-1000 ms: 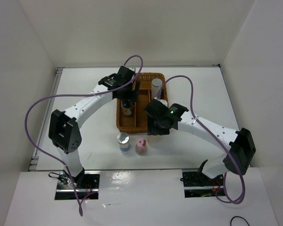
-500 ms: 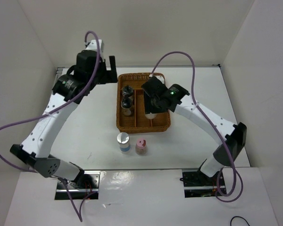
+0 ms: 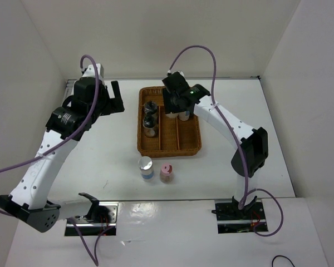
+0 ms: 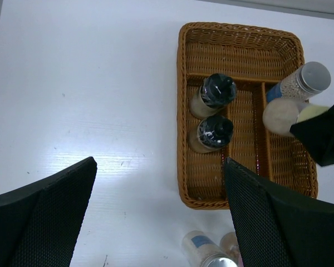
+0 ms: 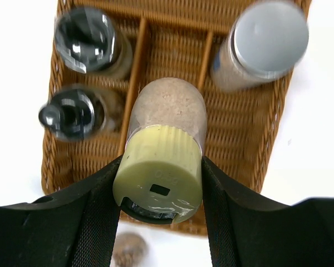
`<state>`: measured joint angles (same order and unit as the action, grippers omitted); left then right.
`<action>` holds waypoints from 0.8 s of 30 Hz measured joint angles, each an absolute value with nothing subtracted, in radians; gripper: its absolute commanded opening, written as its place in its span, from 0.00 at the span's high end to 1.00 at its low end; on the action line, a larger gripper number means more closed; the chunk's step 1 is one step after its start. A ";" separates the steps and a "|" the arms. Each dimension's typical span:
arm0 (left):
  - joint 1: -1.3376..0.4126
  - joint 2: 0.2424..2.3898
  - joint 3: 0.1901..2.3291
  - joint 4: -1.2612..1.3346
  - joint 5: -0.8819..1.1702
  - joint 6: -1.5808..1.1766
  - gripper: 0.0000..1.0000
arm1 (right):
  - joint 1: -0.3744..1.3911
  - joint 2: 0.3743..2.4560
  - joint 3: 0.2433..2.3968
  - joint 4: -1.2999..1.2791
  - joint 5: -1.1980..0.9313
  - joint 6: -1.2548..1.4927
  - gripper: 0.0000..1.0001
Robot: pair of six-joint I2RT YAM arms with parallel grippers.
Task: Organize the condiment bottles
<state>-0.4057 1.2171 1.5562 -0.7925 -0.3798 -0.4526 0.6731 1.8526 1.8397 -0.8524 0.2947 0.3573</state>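
Note:
My right gripper (image 5: 158, 183) is shut on the yellow-green-capped bottle (image 5: 158, 172) and holds it over the far middle of the wicker tray (image 3: 170, 153), as the top view shows (image 3: 177, 105). Two black-capped bottles (image 3: 151, 107) (image 3: 150, 123) stand in the tray's left compartment. A silver-capped bottle (image 5: 267, 36) stands at the tray's far right. Another silver-capped bottle (image 3: 146, 166) and the pink-capped bottle (image 3: 166, 172) stand on the table in front of the tray. My left gripper (image 3: 114, 97) is open and empty, raised left of the tray.
White walls enclose the table on three sides. The tray's dividers (image 5: 132, 83) split it into three long compartments and a wide one across the far end. The right arm's purple cable (image 3: 211, 61) arcs above the tray's far end. The left arm (image 3: 50, 144) spans the table's left side.
My left gripper pulled back up and to the left. My right gripper carried the yellow-green-capped bottle from the tray's near edge toward its far end.

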 measured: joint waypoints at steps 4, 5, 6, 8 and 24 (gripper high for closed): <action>-0.393 1.185 1.511 -0.793 -0.367 -0.470 0.00 | 0.647 1.905 1.873 -0.801 0.277 0.331 0.73; -0.389 1.179 1.502 -0.793 -0.362 -0.475 0.00 | 0.642 1.923 1.882 -0.795 0.274 0.324 0.73; -0.387 1.174 1.495 -0.793 -0.360 -0.478 0.00 | 0.638 1.940 1.893 -0.792 0.273 0.319 0.73; -0.387 1.168 1.486 -0.791 -0.357 -0.482 0.00 | 0.635 1.975 1.904 -0.776 0.272 0.311 0.73; -0.376 1.154 1.420 -0.772 -0.304 -0.529 0.00 | 0.631 2.107 1.908 -0.689 0.274 0.262 0.73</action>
